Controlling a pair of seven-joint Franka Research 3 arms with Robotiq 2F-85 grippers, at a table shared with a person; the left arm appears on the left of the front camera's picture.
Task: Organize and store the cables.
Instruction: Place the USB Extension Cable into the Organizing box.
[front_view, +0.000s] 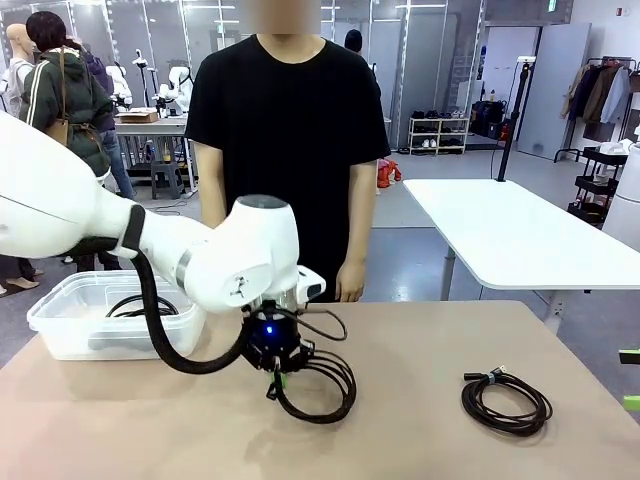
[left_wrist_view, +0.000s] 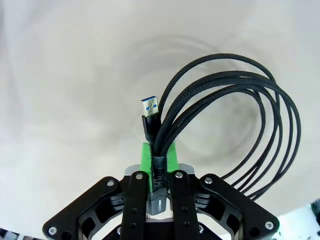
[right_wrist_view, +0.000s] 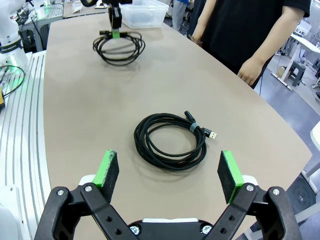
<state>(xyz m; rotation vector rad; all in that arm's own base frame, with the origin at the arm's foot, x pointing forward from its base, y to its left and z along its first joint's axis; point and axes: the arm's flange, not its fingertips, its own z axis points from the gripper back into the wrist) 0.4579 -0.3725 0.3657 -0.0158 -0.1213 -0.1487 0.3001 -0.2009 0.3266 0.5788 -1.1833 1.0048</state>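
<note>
A coiled black cable (front_view: 322, 388) with a USB plug (left_wrist_view: 150, 107) hangs above the table's middle. My left gripper (front_view: 276, 378) is shut on its bundled strands (left_wrist_view: 240, 100), which are pinched between the green pads (left_wrist_view: 145, 155). A second coiled cable (front_view: 506, 402) lies at the right, just ahead of my open right gripper (right_wrist_view: 169, 170) and beyond its spread fingers (right_wrist_view: 107, 167). In the right wrist view this coil (right_wrist_view: 170, 141) sits flat with its plug to the right. A third cable (front_view: 140, 305) lies inside the clear bin.
The clear plastic bin (front_view: 60, 330) stands at the table's far left. A person in a black shirt stands at the far edge, one hand (front_view: 350, 285) hanging near the table. The right gripper's green pads (front_view: 630, 402) peek in at the right edge.
</note>
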